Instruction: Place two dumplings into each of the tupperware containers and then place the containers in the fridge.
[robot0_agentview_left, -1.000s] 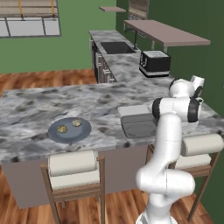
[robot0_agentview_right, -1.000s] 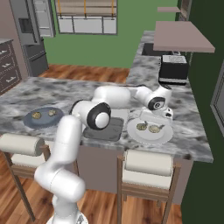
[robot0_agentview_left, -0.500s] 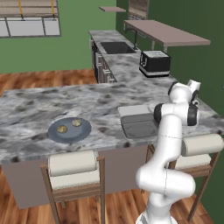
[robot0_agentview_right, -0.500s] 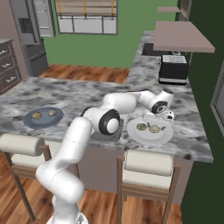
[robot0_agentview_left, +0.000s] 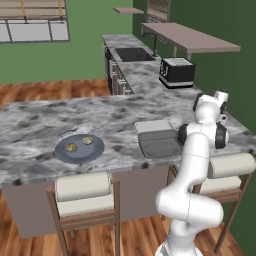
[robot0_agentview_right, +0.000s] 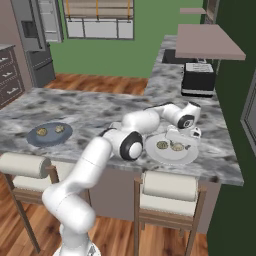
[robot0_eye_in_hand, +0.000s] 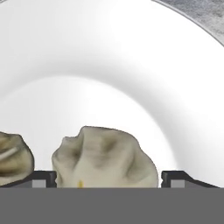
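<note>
Right base view: round white plate (robot0_agentview_right: 170, 156) at centre right of frame, on the grey marbled stone counter (robot0_agentview_right: 100, 112). Two small tan dumplings (robot0_agentview_right: 162, 145) on it, side by side. White arm's two-finger gripper (robot0_agentview_right: 181, 138) is down over the plate, right above the second of the pair (robot0_agentview_right: 177, 146).

Hand view: one pale tan, creased dumpling (robot0_eye_in_hand: 105, 159) at bottom centre, sitting between the two dark finger tips (robot0_eye_in_hand: 43, 178), which stand spread on either side of it; whether they touch it I cannot tell. A second dumpling (robot0_eye_in_hand: 13, 158) at lower left edge, just beside the first. Both rest on the white plate's (robot0_eye_in_hand: 109, 65) inner surface.

Round blue-grey plate (robot0_agentview_left: 79, 148) at left centre of the left base view, well apart from the arm. Two golden-brown dumplings (robot0_agentview_left: 71, 147) on it. Count so far: four dumplings, two plates.

Two shallow translucent pale-grey tupperware containers (robot0_agentview_left: 160, 142) at centre of the left base view, one behind the other, touching or nearly so.

Tall grey fridge (robot0_agentview_right: 35, 42) at upper left of the right base view, door shut.

Black-and-silver toaster (robot0_agentview_left: 176, 72) on the far counter, upper right.
</note>
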